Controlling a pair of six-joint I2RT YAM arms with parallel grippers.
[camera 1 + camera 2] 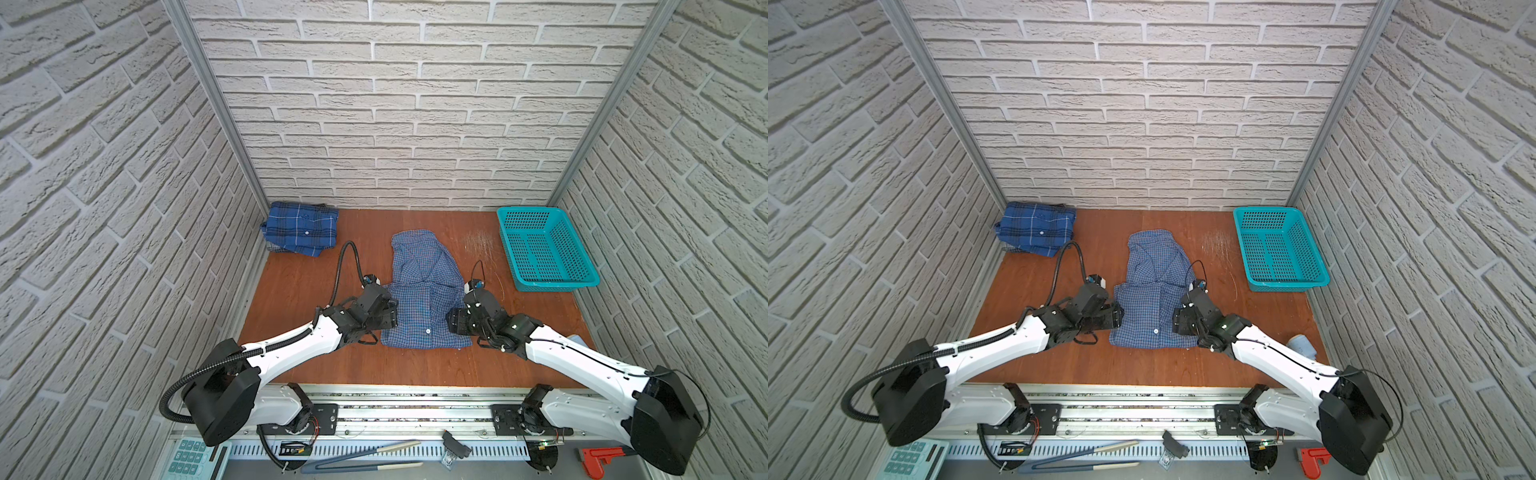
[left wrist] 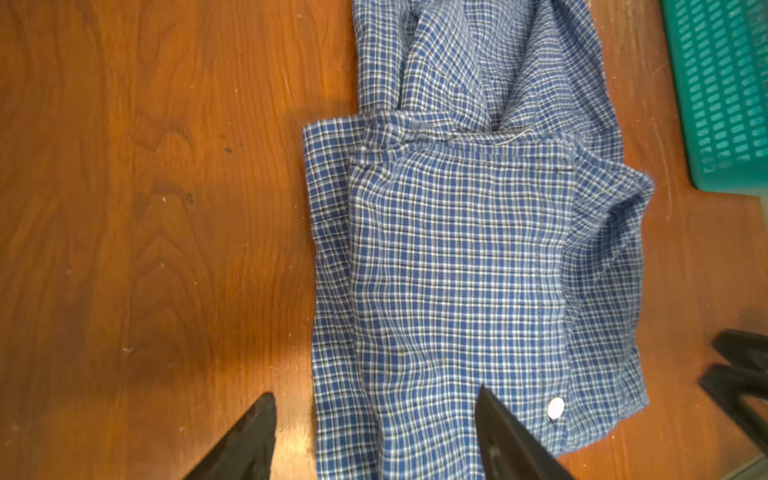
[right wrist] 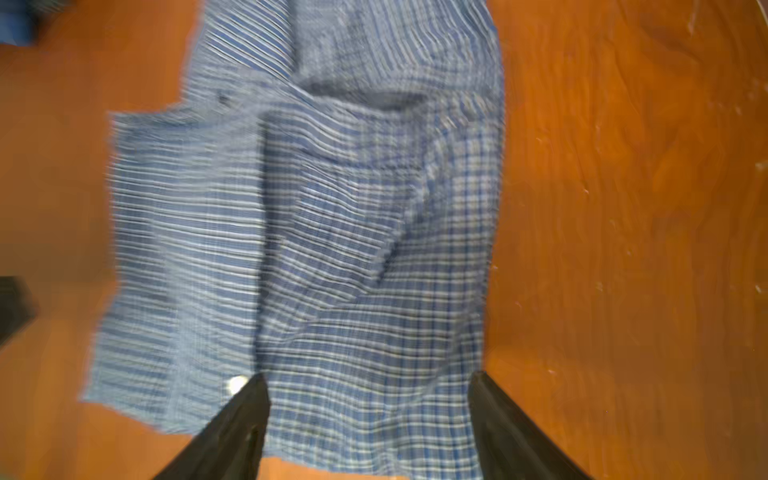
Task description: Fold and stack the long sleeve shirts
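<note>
Top views, plaid shirt [image 1: 301, 226]: folded into a compact pile in the far left corner of the bench [image 1: 311, 370].
Top views, checked shirt [image 1: 424, 291]: mid-bench and part folded. A squared slab lies toward the near edge, and a narrower, rumpled length runs toward the far edge.
Top views, basket [image 1: 544, 249]: far right corner, well apart from both shirts.
Top views, jaws: left jaws at the slab's left edge, right jaws at its right edge.
Left wrist, left jaws: released and spread wide, one over bare wood and one over cloth. The shirt's edge lies between them and nothing is pinched.
Left wrist, cloth: thin weave in limp layers with soft creases, and a white button [image 2: 555, 408] near one corner.
Right wrist, right jaws: released and spread over the shirt's other edge. The picture is smeared, but no cloth looks gripped.
Handling, judged: light, soft and without stiffness, not fragile. Lifted at one point it would likely sag and the layers would slide apart.
Hold, judged: best taken with both jaws together at matching side edges, pinching through every layer and staying clear of the button.
</note>
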